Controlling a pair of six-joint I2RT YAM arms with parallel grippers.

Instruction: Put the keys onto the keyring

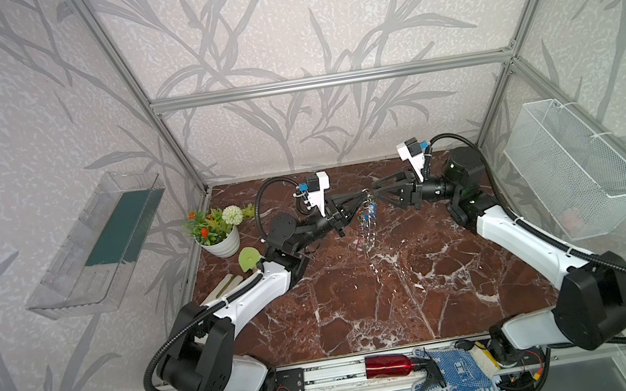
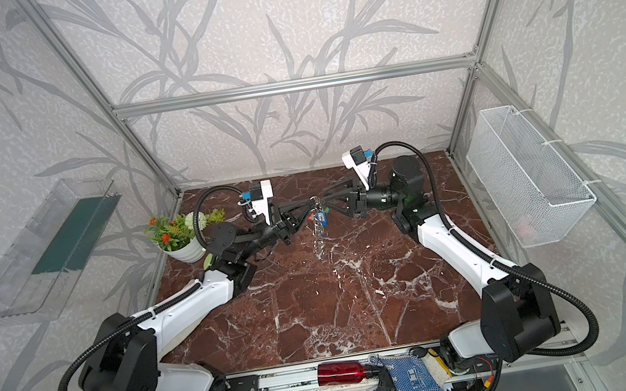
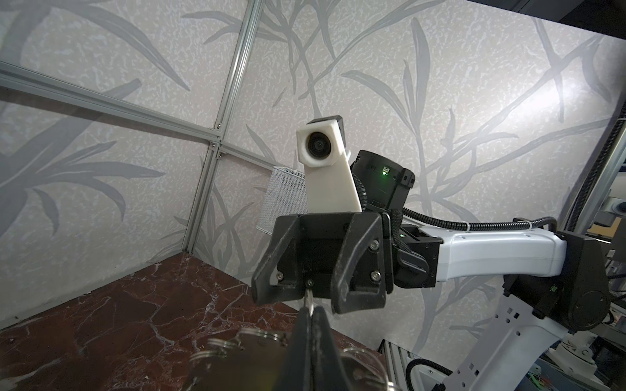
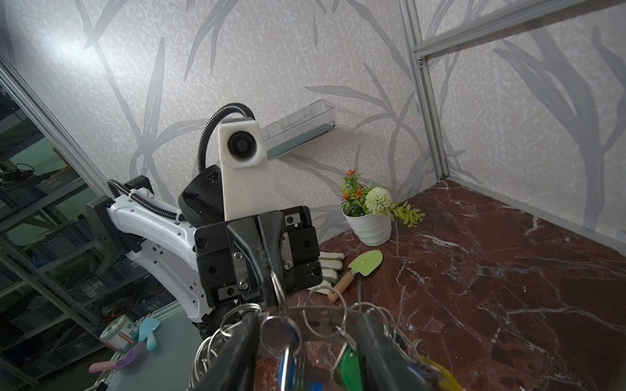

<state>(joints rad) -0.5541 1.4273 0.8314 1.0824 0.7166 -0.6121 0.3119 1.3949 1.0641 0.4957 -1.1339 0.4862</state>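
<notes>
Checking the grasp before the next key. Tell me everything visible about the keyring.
The keyring is a flat grey metal ring fringed with small silver split rings, hanging upright and edge-on in both top views. The left gripper is shut on its upper rim. Keys with blue, green and yellow tags dangle from it. The open right gripper flanks its top; contact is unclear.

Shiny metal keyring [image 1: 367,225], glossy marble tabletop [image 1: 361,303]
</notes>
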